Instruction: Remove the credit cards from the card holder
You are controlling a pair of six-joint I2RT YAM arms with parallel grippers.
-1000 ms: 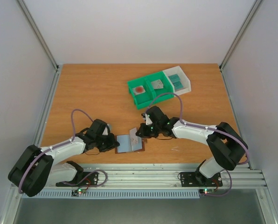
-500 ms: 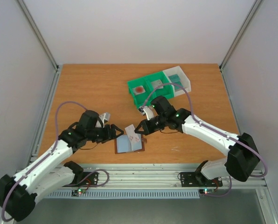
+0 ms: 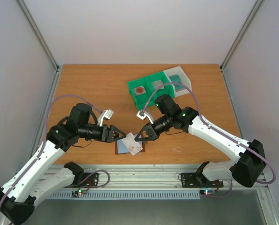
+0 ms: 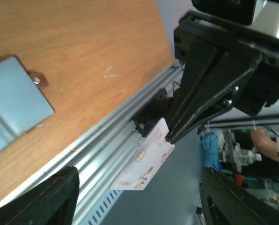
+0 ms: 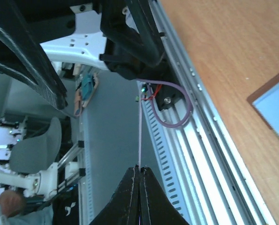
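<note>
Our right hand (image 3: 139,138) pinches whitish card (image 3: 133,144) by a corner; left hand (image 3: 117,135) open, empty, at nine o'clock. Thin grip may slip.

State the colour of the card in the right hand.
Whitish card with pink-red marks; clearest in left wrist view.

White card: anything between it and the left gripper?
Nothing visible. The white card hangs pinched in the right gripper, its edge already between the open left gripper's fingertips; the card holder lies below.
</note>
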